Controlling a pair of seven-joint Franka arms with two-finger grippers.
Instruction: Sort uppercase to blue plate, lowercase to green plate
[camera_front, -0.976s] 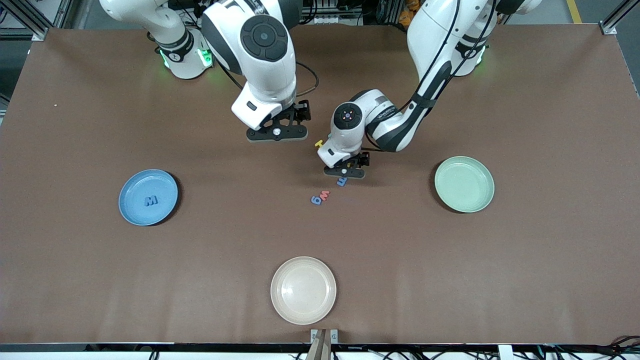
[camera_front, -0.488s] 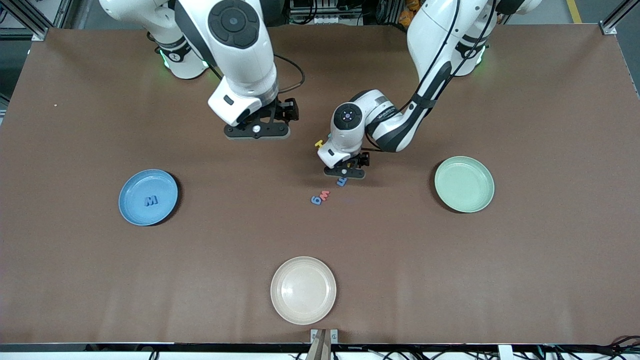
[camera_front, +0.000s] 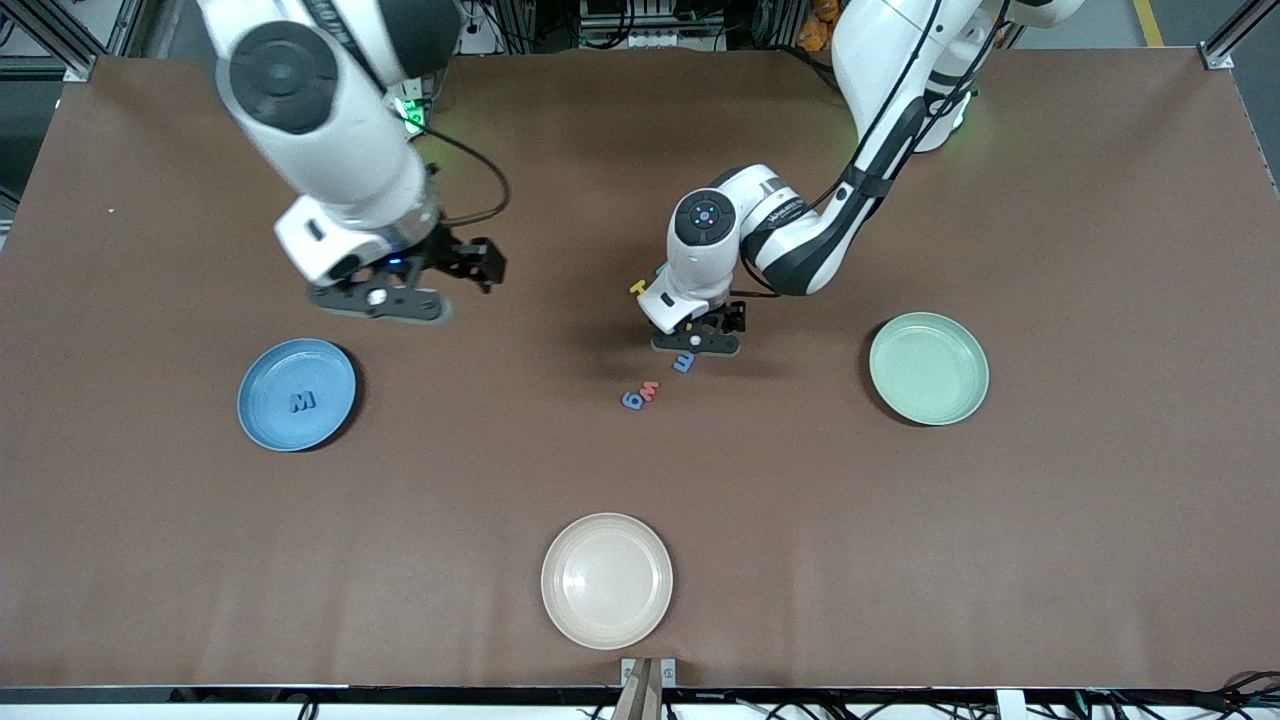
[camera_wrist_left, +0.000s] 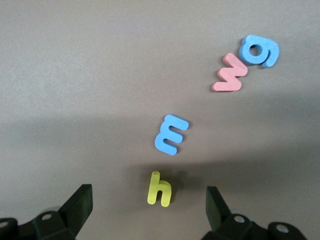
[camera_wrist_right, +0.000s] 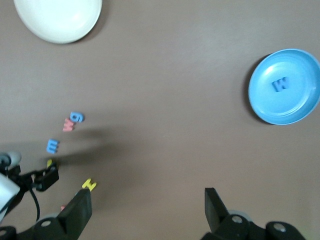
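Foam yellow h (camera_wrist_left: 159, 189) lies flat between the left gripper (camera_wrist_left: 149, 210)'s spread fingers; smooth blue plate (camera_front: 262, 420), at eight o'clock below the released right gripper (camera_front: 380, 300), holds M (camera_front: 302, 401).

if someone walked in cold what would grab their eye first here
Probably the left gripper, jaws open, low over a cluster of small foam letters mid-table: a yellow h, a blue m, a red w and a blue g. Then the blue plate toward the right arm's end, holding a blue M, with the open right gripper in the air near it.
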